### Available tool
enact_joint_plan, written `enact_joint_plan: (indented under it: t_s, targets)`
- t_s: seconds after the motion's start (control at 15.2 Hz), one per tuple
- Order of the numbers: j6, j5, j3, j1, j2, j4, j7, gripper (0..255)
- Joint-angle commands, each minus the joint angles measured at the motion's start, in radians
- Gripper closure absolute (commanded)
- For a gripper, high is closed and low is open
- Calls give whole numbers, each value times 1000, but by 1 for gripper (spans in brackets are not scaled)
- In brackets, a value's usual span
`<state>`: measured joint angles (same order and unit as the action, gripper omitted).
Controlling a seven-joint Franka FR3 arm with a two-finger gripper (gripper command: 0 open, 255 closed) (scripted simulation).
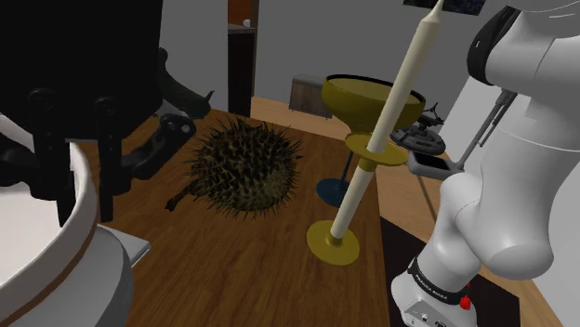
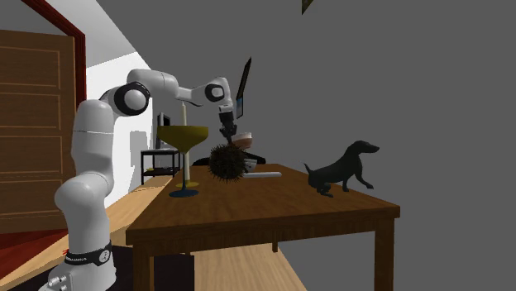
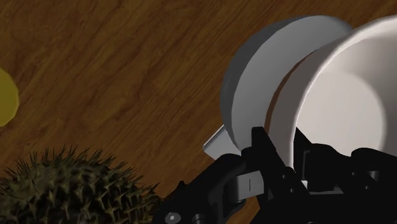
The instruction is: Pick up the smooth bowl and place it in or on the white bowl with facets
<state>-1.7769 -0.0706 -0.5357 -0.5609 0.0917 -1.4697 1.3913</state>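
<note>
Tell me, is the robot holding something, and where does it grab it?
Yes, the fingers pinch the white smooth bowl by its rim.

On my feed a brown spiky durian (image 1: 243, 169) lies on the wooden table (image 1: 270, 269). Just beside it, toward the shoulder view's right, a tall cream candle (image 1: 390, 111) leans in a yellow holder (image 1: 333, 243). Behind the candle I see a yellow goblet (image 1: 367, 100) on a dark blue foot (image 1: 327, 191). In the second exterior view a black dachshund figurine (image 2: 341, 168) stands near the table's right edge, well apart from the rest, and a brown panelled door (image 2: 37, 124) is at far left.
</note>
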Motion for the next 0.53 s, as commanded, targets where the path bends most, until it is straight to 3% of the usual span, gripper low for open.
enact_joint_plan:
  t_s: [0.0, 0.46]
  targets:
    - [-28, -7, 5, 3, 28, -40, 1, 255]
    - [-58, -3, 10, 3, 21, -75, -1, 255]
